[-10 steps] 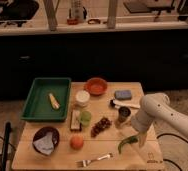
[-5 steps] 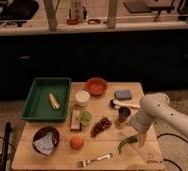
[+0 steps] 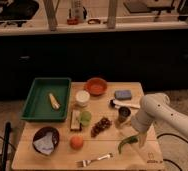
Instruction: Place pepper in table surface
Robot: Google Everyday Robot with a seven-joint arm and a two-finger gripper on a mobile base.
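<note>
Office-kitchen test area: a dark counter (image 3: 87, 55) with metal legs (image 3: 50, 15) along the back and speckled floor (image 3: 4, 112). A wooden table (image 3: 132, 92) carries a tray (image 3: 37, 100), bowl (image 3: 95, 86) and fork (image 3: 94, 160); the gripper (image 3: 137, 136) hangs over its right edge.

The pepper (image 3: 127, 143) is seen on the table surface (image 3: 62, 159) near the front right corner, with the gripper (image 3: 137, 136) just above it. A fork (image 3: 93, 160) lies along the front edge. The tray (image 3: 35, 100) sits at the back left corner, the grapes (image 3: 101, 125) at mid-table.
</note>
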